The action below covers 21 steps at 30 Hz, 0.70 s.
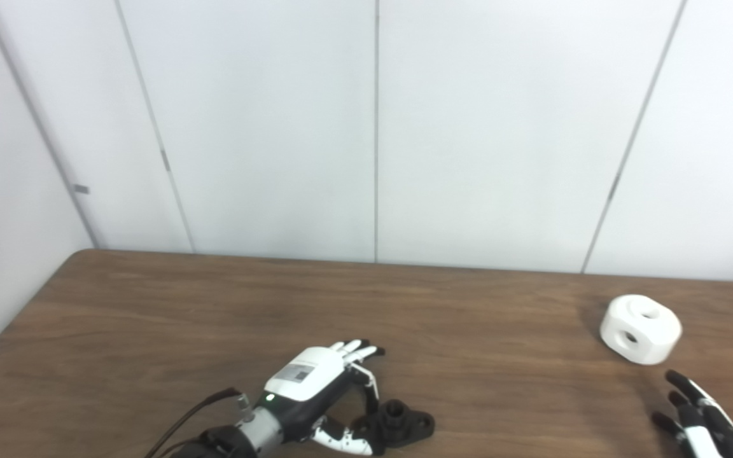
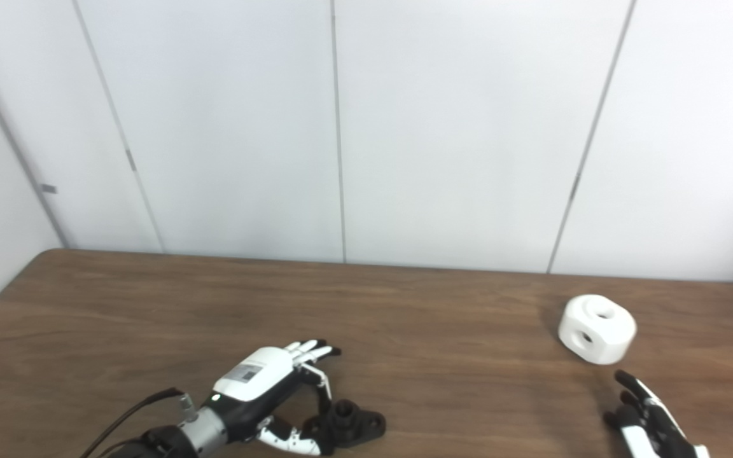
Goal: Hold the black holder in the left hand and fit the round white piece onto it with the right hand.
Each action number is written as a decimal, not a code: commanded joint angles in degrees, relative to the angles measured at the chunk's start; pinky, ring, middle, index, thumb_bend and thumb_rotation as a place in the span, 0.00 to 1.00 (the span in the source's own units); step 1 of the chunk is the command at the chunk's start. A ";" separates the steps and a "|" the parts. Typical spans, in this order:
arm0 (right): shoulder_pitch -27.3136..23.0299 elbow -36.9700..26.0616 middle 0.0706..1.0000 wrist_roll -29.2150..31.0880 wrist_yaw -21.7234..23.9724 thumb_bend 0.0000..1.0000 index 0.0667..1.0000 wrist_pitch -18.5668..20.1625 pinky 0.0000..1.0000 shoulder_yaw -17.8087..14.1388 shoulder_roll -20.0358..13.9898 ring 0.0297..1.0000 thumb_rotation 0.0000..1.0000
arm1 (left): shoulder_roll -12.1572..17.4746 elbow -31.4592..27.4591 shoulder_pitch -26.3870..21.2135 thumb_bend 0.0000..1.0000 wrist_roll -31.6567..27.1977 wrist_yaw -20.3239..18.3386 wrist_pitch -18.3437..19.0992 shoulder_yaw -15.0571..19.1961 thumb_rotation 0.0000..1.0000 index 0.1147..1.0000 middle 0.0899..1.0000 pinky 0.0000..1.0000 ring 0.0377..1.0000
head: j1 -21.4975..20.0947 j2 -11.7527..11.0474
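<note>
Barely begun: left robot hand (image 1: 315, 381) spread beside the holder (image 1: 398, 425) on the table (image 1: 150, 318); right robot hand (image 2: 649, 416) open, short of the white piece (image 1: 640, 329).

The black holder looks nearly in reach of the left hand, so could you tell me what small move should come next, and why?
Probably close the left hand around the black holder: its fingers are apart beside the holder, which lies on the table ungrasped. The right hand waits open, short of the round white piece.
</note>
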 commanded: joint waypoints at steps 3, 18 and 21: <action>0.21 -5.97 0.93 1.05 -0.29 0.72 0.80 1.25 0.77 -0.81 0.88 0.92 0.69 | 1.33 2.02 0.46 0.52 0.55 -0.88 -2.66 -0.08 0.05 0.41 0.95 1.00 1.00 | -1.67 -0.11; -8.45 -15.03 0.85 -28.49 -6.67 0.73 0.85 14.57 0.67 -3.30 -8.66 0.81 0.56 | 3.18 5.72 -0.26 0.52 -3.17 -1.81 -8.42 3.11 0.05 0.41 0.95 1.00 1.00 | -18.97 -1.95; -9.99 -13.40 0.86 -32.07 -6.28 0.81 0.86 17.02 0.66 -3.04 -9.72 0.82 0.59 | 3.70 7.71 -0.92 0.52 -3.79 -1.84 -10.40 3.62 0.05 0.41 0.96 1.00 1.00 | -22.03 -2.84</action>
